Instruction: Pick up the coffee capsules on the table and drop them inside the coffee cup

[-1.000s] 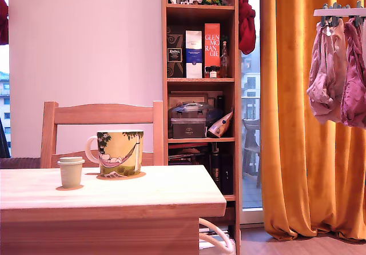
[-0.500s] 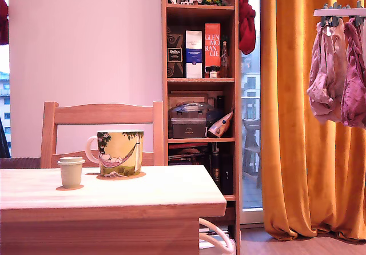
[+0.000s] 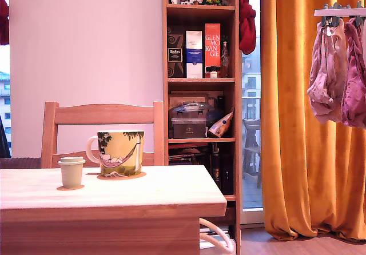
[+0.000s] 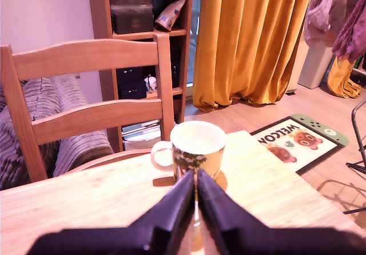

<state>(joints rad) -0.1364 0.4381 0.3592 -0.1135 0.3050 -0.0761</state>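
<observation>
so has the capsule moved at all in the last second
No. In the exterior view the capsule stands on the table at the same spot, left of the mug, in front of the chair.

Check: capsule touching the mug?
Apart. The exterior view shows bare table between the capsule and the mug.

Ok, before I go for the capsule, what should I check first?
1. Coffee capsule upright on the table: ok.
2. Capsule apart from the coffee cup, on the exterior view's left of it: ok.
3. Cup upright, mouth unobstructed: ok.
4. End effector open for a grasp: not ok, its fingertips are closed together.
5. Capsule in the wrist view: not ok, it shows only partly, behind the fingers.
6. End effector position relative to the capsule: cannot tell, the arm is out of the exterior view.
</observation>
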